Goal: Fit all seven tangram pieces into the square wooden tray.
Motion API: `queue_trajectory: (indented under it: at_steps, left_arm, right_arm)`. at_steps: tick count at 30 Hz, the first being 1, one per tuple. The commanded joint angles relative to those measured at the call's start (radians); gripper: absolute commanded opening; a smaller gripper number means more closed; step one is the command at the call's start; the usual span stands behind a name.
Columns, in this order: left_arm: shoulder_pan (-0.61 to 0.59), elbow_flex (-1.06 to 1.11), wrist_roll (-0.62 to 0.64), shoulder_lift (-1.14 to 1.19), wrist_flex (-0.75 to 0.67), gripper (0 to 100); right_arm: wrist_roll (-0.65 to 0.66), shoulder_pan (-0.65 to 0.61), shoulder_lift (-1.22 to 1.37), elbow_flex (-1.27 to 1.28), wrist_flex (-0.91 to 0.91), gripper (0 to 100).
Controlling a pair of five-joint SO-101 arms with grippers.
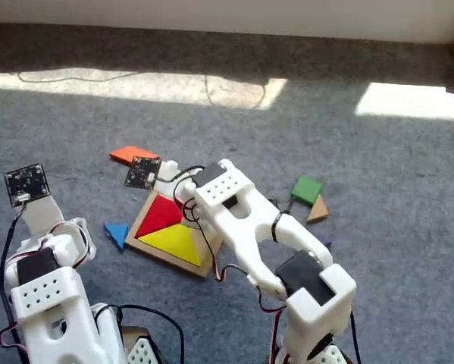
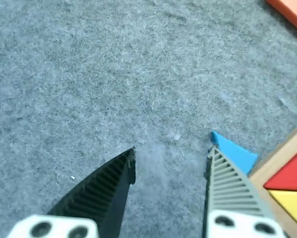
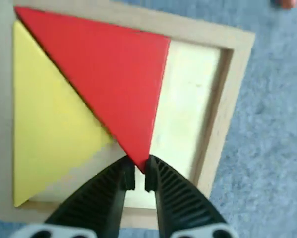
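Note:
The square wooden tray (image 1: 173, 259) lies mid-carpet and holds a red triangle (image 1: 160, 214) and a yellow triangle (image 1: 175, 241). In the right wrist view my right gripper (image 3: 139, 171) hangs over the tray (image 3: 237, 99), shut on the tip of the red triangle (image 3: 113, 74), which lies beside the yellow triangle (image 3: 49, 119). My left gripper (image 2: 170, 153) stands open just above bare carpet, with the blue triangle (image 2: 235, 151) beside its pale finger (image 2: 227, 183). Just left of the tray lies the blue triangle (image 1: 117, 232).
An orange piece (image 1: 133, 155) lies on the carpet beyond the tray. A green square (image 1: 307, 189) and a tan triangle (image 1: 317, 210) sit to the tray's right. The right arm (image 1: 242, 220) spans the tray's right side. A cable (image 1: 98, 76) trails along the far carpet.

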Motion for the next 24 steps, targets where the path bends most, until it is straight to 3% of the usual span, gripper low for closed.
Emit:
queue_trajectory:
  at_steps: [1, 8, 12, 19, 24]
  left_arm:
    - [-0.008, -0.005, 0.006, -0.016, -0.014, 23]
    - [-0.013, -0.005, 0.006, -0.016, -0.014, 23]
    - [-0.016, -0.007, 0.006, -0.016, -0.014, 23]
    - [-0.038, -0.012, 0.008, -0.016, -0.014, 23]
    - [-0.068, -0.012, 0.009, -0.024, -0.015, 23]
  right_arm:
    - [-0.091, -0.059, -0.173, -0.051, -0.104, 0.4]
    - [-0.213, -0.163, -0.183, -0.044, -0.441, 0.4]
    - [-0.296, -0.186, -0.188, -0.05, -0.545, 0.4]
    - [-0.31, -0.305, -0.134, -0.044, -0.588, 0.4]
    - [-0.313, -0.302, -0.096, -0.044, -0.582, 0.4]
